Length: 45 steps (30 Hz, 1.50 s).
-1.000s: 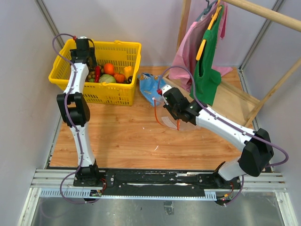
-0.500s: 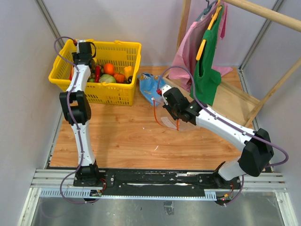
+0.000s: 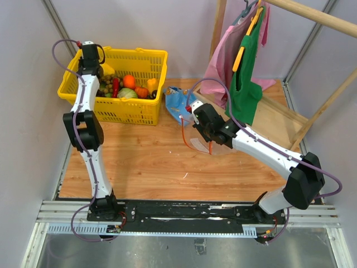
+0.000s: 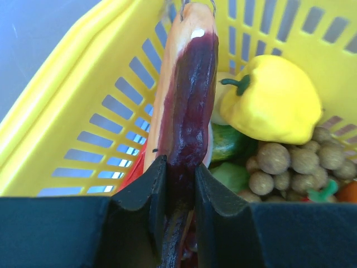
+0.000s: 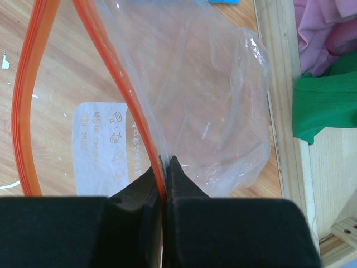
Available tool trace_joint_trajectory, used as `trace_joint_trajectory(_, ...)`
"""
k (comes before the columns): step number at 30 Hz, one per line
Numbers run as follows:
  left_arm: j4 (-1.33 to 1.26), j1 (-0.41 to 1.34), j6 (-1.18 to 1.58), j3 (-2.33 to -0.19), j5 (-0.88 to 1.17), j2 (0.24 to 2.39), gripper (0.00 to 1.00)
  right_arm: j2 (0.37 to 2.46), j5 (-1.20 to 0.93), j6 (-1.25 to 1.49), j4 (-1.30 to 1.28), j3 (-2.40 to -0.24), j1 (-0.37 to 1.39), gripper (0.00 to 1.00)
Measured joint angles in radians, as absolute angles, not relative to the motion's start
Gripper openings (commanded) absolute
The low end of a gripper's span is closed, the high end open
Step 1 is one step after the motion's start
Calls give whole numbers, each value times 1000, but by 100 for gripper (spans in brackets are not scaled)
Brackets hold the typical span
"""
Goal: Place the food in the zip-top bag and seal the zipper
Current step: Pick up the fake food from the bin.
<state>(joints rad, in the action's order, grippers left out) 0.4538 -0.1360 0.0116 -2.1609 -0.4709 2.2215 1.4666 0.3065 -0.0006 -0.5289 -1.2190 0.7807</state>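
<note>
Starting at the far left corner of the yellow mesh basket (image 3: 139, 114), the left gripper (image 4: 181, 174) is seen clamped on the middle of the long dark red slice (image 4: 187, 84). Its two black fingers are pressed against either side of the slice. The slice is pointed away from the wrist, with its orange rind turned toward the basket wall. Beneath it, a yellow toy fruit with a green stem (image 4: 273, 100) is found lying on a cluster of brown grapes (image 4: 301, 162). It may be the lemon, though this cannot be settled from the view.

Well to the right, the zip-top bag (image 5: 212, 111) is held over the wooden table (image 3: 156, 167) by the right gripper (image 5: 165, 167), whose fingers are closed on one lip of the zipper (image 5: 25, 111). The mouth is held open, the two red-orange strips being bowed apart into a loop. The white label (image 5: 106, 148) is seen through the clear plastic, and no food is seen inside. The blue pouch (image 3: 177, 100) is located just beyond the bag, between it and the basket.
</note>
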Motion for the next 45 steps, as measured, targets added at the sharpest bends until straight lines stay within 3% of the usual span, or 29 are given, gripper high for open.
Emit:
trace_joint_trajectory(14,467,-134,28,-2067,-267,1963,0,1436,291,0,-528,-1218,781,4)
trace_joint_trajectory(37,389,-126,244,-1815,263,1548,0,1356,278,103,-514,-1206,781,1)
trace_joint_trajectory(45,351,12,319,-1718,369,1434,0,1352,277,162,-503,-1201,781,1)
